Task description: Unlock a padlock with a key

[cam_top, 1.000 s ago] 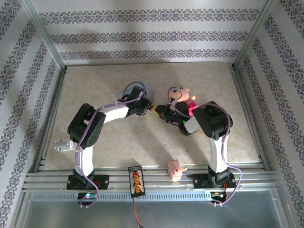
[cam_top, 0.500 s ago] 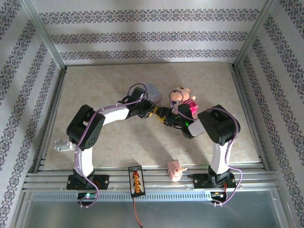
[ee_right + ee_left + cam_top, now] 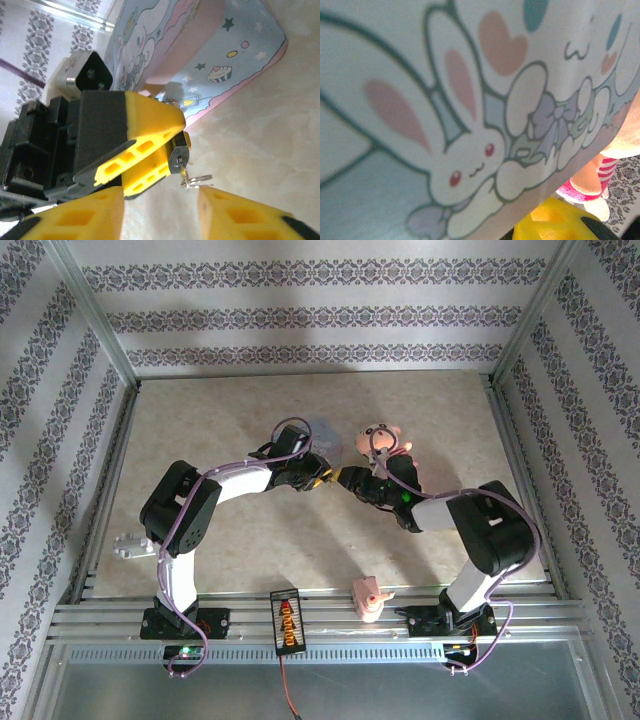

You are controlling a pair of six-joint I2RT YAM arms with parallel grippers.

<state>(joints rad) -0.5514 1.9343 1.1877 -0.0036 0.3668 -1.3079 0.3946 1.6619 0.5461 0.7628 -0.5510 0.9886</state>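
Near table (image 3: 260,130) centre, beside tin (image 3: 200,45): clamps padlock (image 3: 178,158) in left gripper (image 3: 170,145), key (image 3: 196,178) end facing open-fingered right gripper (image 3: 160,212), just apart.

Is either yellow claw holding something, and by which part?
The left claw pinches the small dark padlock by its body, with a silvery key sticking out of it. The right claw is open and holds nothing.

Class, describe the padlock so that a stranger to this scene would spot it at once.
Start at the pale blue cartoon tin. Right beside it, the left gripper pinches the padlock between its yellow fingers. It is tiny, dark and metal, with a small silvery piece dangling below, far smaller than the tin.
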